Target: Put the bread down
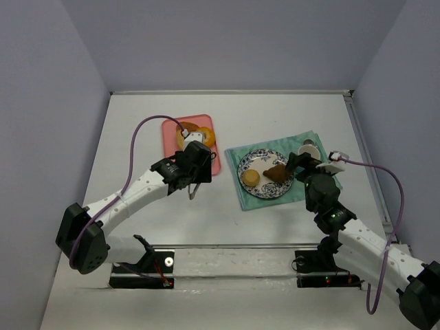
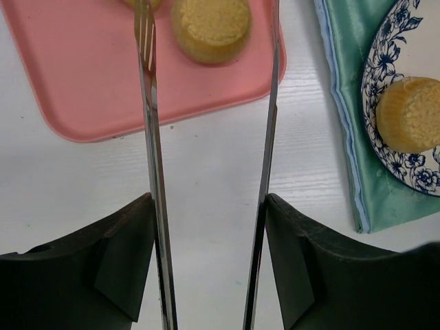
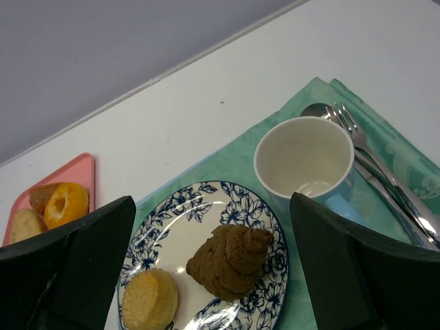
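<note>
My left gripper [image 1: 196, 152] [image 2: 210, 206] holds a pair of metal tongs [image 2: 152, 137], whose arms stand apart. The tong tips reach over the pink tray [image 1: 170, 137] [image 2: 82, 69], either side of a yellow muffin [image 2: 210, 27]. I cannot tell whether they touch it. More bread [image 3: 65, 204] lies on that tray. A blue-flowered plate [image 1: 245, 163] [image 3: 206, 196] holds a yellow muffin [image 1: 251, 177] [image 3: 149, 300] and a brown bread piece [image 1: 276, 173] [image 3: 229, 260]. My right gripper [image 1: 302, 162] [image 3: 213, 206] hangs open over the plate's right side, holding nothing.
The plate sits on a green cloth mat [image 1: 249, 201] [image 3: 227, 161]. A white and blue cup [image 1: 308, 148] [image 3: 304, 155] stands at the mat's right, with a spoon and fork [image 3: 375, 161] beside it. Grey walls close in the table on three sides.
</note>
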Tool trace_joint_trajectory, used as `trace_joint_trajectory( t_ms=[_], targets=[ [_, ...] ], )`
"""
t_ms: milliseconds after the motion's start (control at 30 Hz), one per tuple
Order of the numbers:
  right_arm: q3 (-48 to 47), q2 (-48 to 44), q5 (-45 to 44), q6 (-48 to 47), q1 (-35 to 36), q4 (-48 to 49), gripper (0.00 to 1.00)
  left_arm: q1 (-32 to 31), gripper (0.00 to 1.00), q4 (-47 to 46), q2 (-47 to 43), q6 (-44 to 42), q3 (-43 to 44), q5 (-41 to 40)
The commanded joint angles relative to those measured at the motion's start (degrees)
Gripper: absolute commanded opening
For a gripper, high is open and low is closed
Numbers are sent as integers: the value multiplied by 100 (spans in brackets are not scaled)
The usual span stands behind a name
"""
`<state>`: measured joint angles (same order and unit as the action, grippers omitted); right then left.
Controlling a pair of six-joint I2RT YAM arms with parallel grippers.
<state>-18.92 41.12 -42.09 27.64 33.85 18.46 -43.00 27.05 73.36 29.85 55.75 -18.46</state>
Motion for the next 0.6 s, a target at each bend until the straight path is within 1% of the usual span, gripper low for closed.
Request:
trace_joint_trajectory(
  t_ms=[0, 200, 367, 567],
  targets=[
    [-130, -8, -204, -66, 34, 308, 100, 82, 71, -358, -7, -110, -81, -9],
    [-103, -78, -212, -74, 34, 308, 100, 292, 71, -472, 266, -233, -99, 35],
    [-95, -149, -230, -92, 34, 308, 100, 389, 70, -683, 372, -304, -99, 299],
    [-68, -219, -221, -74, 34, 308, 100, 389, 64, -771, 547, -321, -152, 510]
  ],
)
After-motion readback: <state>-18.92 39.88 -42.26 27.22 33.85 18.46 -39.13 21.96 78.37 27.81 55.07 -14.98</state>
